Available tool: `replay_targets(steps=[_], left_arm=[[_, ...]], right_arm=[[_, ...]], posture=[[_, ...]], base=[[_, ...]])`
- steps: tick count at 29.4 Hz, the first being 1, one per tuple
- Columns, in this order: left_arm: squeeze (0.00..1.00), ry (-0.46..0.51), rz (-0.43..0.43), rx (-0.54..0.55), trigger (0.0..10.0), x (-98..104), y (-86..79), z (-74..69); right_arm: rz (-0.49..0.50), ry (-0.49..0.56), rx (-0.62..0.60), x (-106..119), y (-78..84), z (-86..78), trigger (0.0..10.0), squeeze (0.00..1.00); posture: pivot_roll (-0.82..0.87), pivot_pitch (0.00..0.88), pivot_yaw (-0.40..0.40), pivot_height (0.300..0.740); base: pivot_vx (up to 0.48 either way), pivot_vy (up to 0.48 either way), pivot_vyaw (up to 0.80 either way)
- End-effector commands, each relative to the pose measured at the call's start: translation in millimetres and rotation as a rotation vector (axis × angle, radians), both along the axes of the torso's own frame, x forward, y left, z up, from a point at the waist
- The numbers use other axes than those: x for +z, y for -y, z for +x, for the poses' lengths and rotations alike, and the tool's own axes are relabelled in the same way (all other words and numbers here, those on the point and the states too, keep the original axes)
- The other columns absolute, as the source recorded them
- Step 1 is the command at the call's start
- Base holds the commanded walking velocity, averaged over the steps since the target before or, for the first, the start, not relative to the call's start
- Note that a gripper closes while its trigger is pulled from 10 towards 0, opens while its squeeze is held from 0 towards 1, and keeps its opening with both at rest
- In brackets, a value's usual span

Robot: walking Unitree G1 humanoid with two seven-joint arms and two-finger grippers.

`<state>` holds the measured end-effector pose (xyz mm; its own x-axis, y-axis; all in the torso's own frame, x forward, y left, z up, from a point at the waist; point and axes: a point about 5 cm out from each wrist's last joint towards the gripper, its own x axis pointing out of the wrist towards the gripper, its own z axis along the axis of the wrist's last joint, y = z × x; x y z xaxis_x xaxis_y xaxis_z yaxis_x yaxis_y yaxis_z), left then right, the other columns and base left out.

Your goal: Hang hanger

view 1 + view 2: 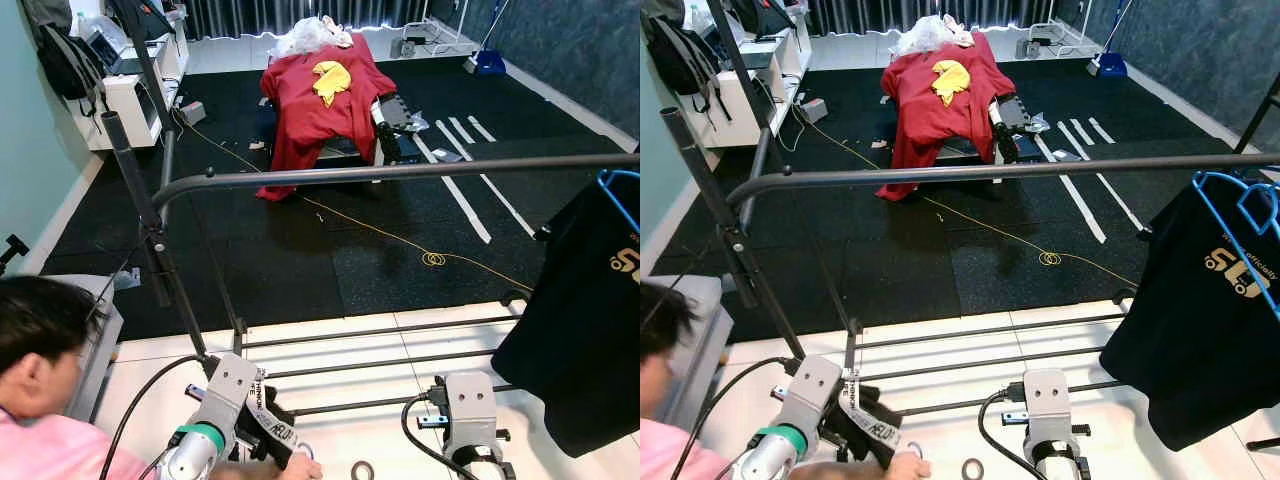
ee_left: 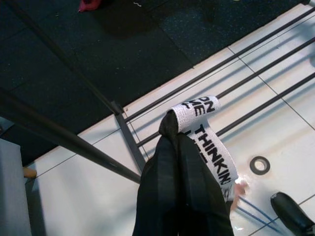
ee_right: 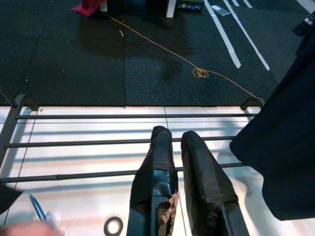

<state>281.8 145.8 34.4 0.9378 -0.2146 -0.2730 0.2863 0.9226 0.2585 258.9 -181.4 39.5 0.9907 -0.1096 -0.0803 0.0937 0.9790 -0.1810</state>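
A black garment with a white printed band [image 2: 204, 135] is being pinched by the left pincer [image 2: 179, 147] at lower left; its blue hanger [image 3: 38, 209] is being steadied by a person's hand [image 1: 298, 466]. The right pincer [image 3: 182, 142] is being held slightly spread, empty, below the rail [image 1: 400, 172].

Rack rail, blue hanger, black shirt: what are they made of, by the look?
Rack rail: likely metal tube, dark grey paint, with a soft sheen along its top.
Blue hanger: probably plastic or coated wire; thin, uniformly bright blue.
Black shirt: knit fabric, likely cotton; matte, drapes in soft folds, gold print.
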Motion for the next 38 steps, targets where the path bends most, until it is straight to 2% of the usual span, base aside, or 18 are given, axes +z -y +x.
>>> replay_targets(steps=[1,3,5,8,9,12,14,16,18,26,30,31,32,33,34,36,37,38], left_arm=[[0.00,-0.015,0.006,0.001,10.0,-5.5,-1.8,-4.3],[0.00,-0.012,0.006,-0.003,10.0,-4.5,-1.6,-3.8],[0.00,-0.009,0.006,-0.004,10.0,-2.9,-2.4,-2.8],[0.00,-0.008,0.005,-0.003,10.0,-2.5,-2.9,-2.5],[0.00,-0.006,0.005,-0.007,10.0,-1.7,-2.8,-1.9],[0.00,-0.005,0.005,-0.011,10.0,-1.0,-2.5,-1.4],[0.00,-0.005,0.006,-0.018,10.0,-0.3,-2.1,-0.3],[0.00,-0.005,0.007,-0.019,10.0,-0.2,-2.4,0.2],[0.00,-0.007,0.009,-0.033,10.0,0.3,-0.8,0.9],[0.00,-0.009,0.010,-0.049,10.0,1.0,2.0,2.7],[0.00,-0.010,0.010,-0.055,10.0,0.6,3.7,3.3],[0.00,-0.011,0.009,-0.056,10.0,0.5,4.3,3.3],[0.00,-0.011,0.009,-0.056,10.0,0.5,4.3,3.3],[0.00,-0.011,0.008,-0.055,10.0,0.2,4.6,3.2],[0.00,-0.011,0.008,-0.055,10.0,0.2,4.6,3.2],[0.00,-0.013,0.009,-0.054,10.0,-0.9,4.3,2.4],[0.00,-0.015,0.009,-0.054,10.0,-1.2,4.0,2.1],[0.00,-0.015,0.009,-0.054,10.0,-1.2,4.0,2.1]], right_arm=[[-0.001,-0.009,-0.008,-2.3,1.9,-3.6,10.0,0.00],[-0.004,0.012,-0.007,3.1,0.7,-2.6,10.0,0.00],[-0.016,0.099,-0.003,25.8,-0.8,0.9,10.0,0.00],[-0.015,0.130,-0.008,34.2,-0.4,1.7,10.0,0.00],[-0.030,0.163,-0.032,43.4,4.0,1.2,10.0,0.00],[-0.038,0.185,-0.053,49.6,8.0,0.2,10.0,0.00],[-0.088,0.250,-0.071,68.2,14.0,-4.3,10.0,0.00],[-0.103,0.270,-0.073,74.0,14.6,-5.5,10.0,0.00],[-0.137,0.367,-0.074,103.2,14.8,-6.0,10.0,0.00],[-0.147,0.468,-0.117,138.6,20.3,-6.4,10.0,0.00],[-0.122,0.423,-0.138,131.7,26.4,-9.1,10.0,0.00],[-0.092,0.348,-0.159,114.3,31.4,-12.9,10.0,0.00],[-0.092,0.348,-0.159,114.3,31.4,-12.9,10.0,0.00],[-0.061,0.265,-0.184,94.3,36.9,-18.1,10.0,0.00],[-0.061,0.265,-0.184,94.3,36.9,-18.1,10.0,0.00],[-0.060,0.028,-0.238,42.6,48.4,-36.9,10.0,0.00],[-0.074,-0.030,-0.241,30.3,50.8,-43.7,10.0,0.00],[-0.074,-0.030,-0.241,30.3,50.8,-43.7,10.0,0.00]], posture=[[-0.26,0.110,0.087,0.740],[-0.26,0.116,0.088,0.740],[-0.27,0.117,0.096,0.740],[-0.27,0.120,0.096,0.740],[-0.27,0.126,0.101,0.740],[-0.28,0.127,0.102,0.740],[-0.28,0.129,0.112,0.740],[-0.29,0.131,0.116,0.740],[-0.30,0.133,0.122,0.740],[-0.31,0.134,0.128,0.740],[-0.31,0.135,0.125,0.740],[-0.31,0.134,0.119,0.740],[-0.31,0.134,0.119,0.740],[-0.31,0.130,0.117,0.740],[-0.31,0.130,0.117,0.740],[-0.31,0.127,0.119,0.740],[-0.31,0.127,0.119,0.740],[-0.31,0.127,0.119,0.740]], base=[[0.000,0.000,0.00],[0.000,0.000,0.00],[0.000,0.000,0.00],[0.000,0.000,0.00],[0.000,0.000,0.00],[0.000,0.000,0.00],[0.000,0.000,0.00],[0.000,0.000,0.00],[0.000,0.000,0.00],[0.000,0.000,0.00],[0.000,0.000,0.00],[0.000,0.000,0.00],[0.000,0.000,0.00],[0.000,0.000,0.00],[0.000,0.000,0.00],[0.000,0.000,0.00],[0.000,0.000,0.00],[0.000,0.000,0.00]])
